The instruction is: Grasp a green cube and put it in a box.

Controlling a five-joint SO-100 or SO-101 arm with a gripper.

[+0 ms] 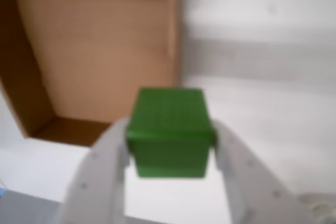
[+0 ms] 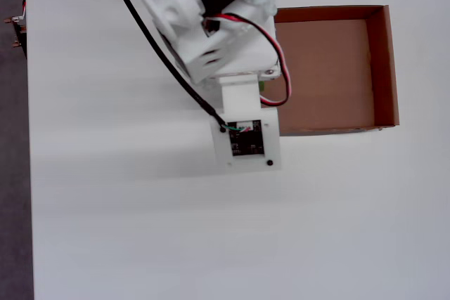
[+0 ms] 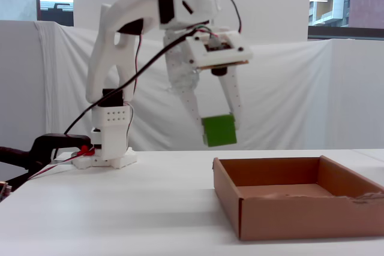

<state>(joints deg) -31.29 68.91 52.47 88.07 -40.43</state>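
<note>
- One small matte bright-green cube (image 3: 219, 130), one shallow square brown cardboard box (image 3: 282, 217), one white arm with a two-finger pincer (image 3: 217, 129)
- Pincer clamped on the green cube (image 1: 169, 132), a white finger (image 1: 102, 174) pressed against each side in the wrist view
- Cube held in the air well above the white surface (image 3: 120, 208), just beside the box's left wall and higher than its rim in the fixed view
- Box open at the top, low upright walls all round, bare brown floor (image 2: 323, 75) inside
- Open air between cube and box rim; wide bare surface (image 2: 140, 230) around the box in the overhead view
- In the overhead view, arm body (image 2: 218, 33) covering the cube and overlapping the box's left edge
- Black cable (image 2: 162, 54) and red wires (image 2: 271, 47) trailing along the arm
- Arm base (image 3: 108, 148) at the far left in the fixed view, well apart from the box; white cloth backdrop (image 3: 336, 94) behind
</note>
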